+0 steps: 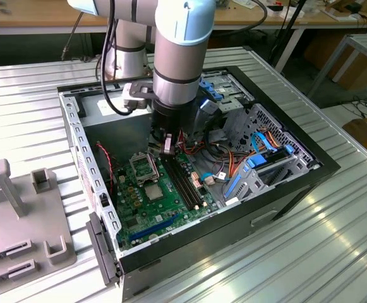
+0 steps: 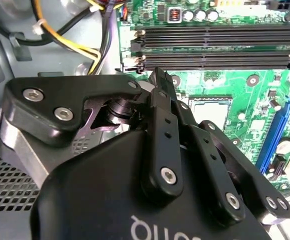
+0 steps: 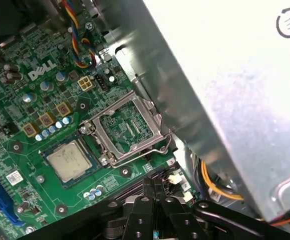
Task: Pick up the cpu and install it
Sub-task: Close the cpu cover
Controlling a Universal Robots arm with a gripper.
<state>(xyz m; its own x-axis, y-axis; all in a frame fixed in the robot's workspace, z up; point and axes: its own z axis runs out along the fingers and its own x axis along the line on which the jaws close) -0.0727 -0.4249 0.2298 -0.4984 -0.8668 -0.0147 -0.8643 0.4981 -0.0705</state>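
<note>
My end effector (image 3: 153,181) hangs inside the open computer case (image 1: 232,222), its two black fingers (image 3: 145,192) drawn together with nothing showing between them; I hold nothing. In the exterior view my end effector (image 1: 166,150) stands low over the green motherboard (image 1: 132,218), at the far end of the long black memory slots (image 1: 184,184); it touches neither, as far as I can judge.

Just beyond my fingertips in the first wrist view lies the hinged silver frame (image 3: 129,129), flipped open with its wire lever alongside; just beside that frame sits the cpu (image 3: 69,160), flat and grey-topped, level with the board and apart from me. In the exterior view the cpu (image 1: 153,191) lies on the side of the frame (image 1: 140,167) nearer the case's front edge.

I judge the step in hand to be the closing of the open frame over the cpu, which already sits in its socket. To do it well I need my fingers kept shut as I come down; I want to push on the frame, so that the fingertips meet its metal edge and not the cpu. The descent ought to be straight and slow; a tilt risks scraping the board. The loose cables (image 1: 210,151) hang near my wrist and deserve a clear berth. The case rests on a ribbed metal worktop (image 1: 335,240).
</note>
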